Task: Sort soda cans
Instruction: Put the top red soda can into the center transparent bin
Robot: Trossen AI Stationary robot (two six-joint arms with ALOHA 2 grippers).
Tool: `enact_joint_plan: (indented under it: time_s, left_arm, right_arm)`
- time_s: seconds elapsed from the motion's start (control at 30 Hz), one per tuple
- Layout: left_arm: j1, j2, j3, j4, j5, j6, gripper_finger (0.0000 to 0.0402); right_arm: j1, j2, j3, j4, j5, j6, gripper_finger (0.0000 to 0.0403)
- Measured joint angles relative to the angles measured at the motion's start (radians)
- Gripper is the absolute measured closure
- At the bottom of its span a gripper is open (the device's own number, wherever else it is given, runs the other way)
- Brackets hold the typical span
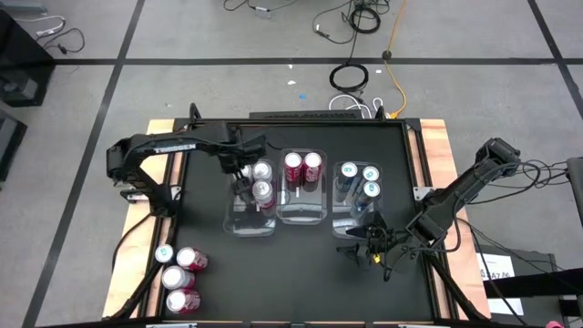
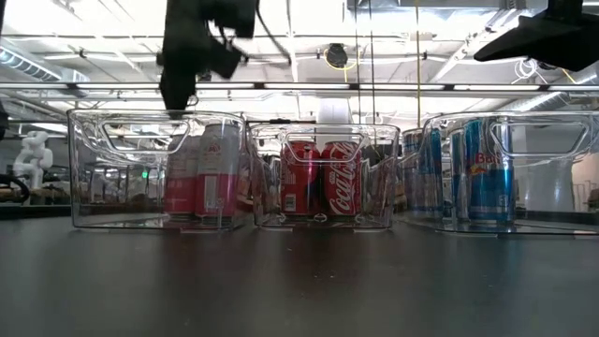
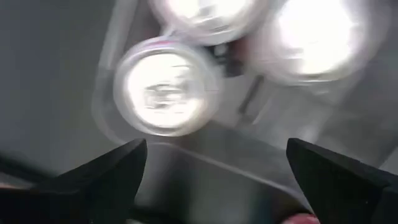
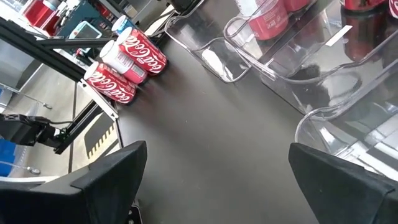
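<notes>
Three clear bins stand side by side mid-table. The left bin [image 1: 250, 219] holds three pink-and-white soda cans [image 1: 262, 180], the middle bin [image 1: 302, 211] two red cans [image 1: 302, 165], and the right bin [image 1: 353, 219] three blue-and-silver cans [image 1: 361, 178]. My left gripper [image 1: 242, 179] hangs open above the left bin, pointing down, clear of the can tops [image 3: 165, 84]; the low view shows its fingers [image 2: 178, 94] above the bin's rim. My right gripper [image 1: 368, 242] waits open near the table's near right side, with nothing between its fingers [image 4: 106, 180].
Several loose soda cans [image 1: 180, 278] are at the table's near left corner, all of them standing upright; the right wrist view shows them too [image 4: 127, 59]. The dark tabletop [image 1: 291, 273] between bins and near edge is bare. Cables lie on the floor beyond the far edge.
</notes>
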State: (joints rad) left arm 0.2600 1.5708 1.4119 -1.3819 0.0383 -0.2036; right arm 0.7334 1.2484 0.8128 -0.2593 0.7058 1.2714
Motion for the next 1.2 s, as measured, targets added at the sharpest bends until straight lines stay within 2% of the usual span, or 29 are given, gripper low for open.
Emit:
enact_joint_plan:
  time_s: [0.1,0.23,0.47,0.63,0.77,1.0,1.2]
  left_arm:
    - [-0.047,-0.052,0.021,0.03,0.055,-0.098,0.0008]
    - [-0.16,-0.148,0.022,0.057,0.059,-0.202,0.0008]
    - [-0.393,-0.244,0.023,0.123,-0.02,-0.505,0.0008]
    - [-0.539,-0.245,0.023,0.155,-0.06,-0.668,0.0008]
    - [-0.635,-0.237,0.023,0.199,-0.151,-0.807,0.0008]
    - [-0.769,-0.225,0.022,0.222,-0.23,-0.998,0.0008]
    - [-0.86,-0.174,0.022,0.158,-0.232,-1.022,0.0008]
  right_arm:
    - [0.0,0.0,0.0,0.0,0.0,-0.013,0.0018]
    - [0.0,0.0,0.0,0.0,0.0,-0.044,0.0018]
    - [0.0,0.0,0.0,0.0,0.0,-0.087,0.0018]
    - [0.0,0.0,0.0,-0.009,-0.004,-0.096,0.0018]
    - [0.0,0.0,0.0,-0.009,-0.004,-0.197,0.0018]
    - [-0.001,0.0,0.0,-0.027,0.001,-0.321,0.0018]
    - [-0.001,0.0,0.0,-0.12,0.0,-0.311,0.0018]
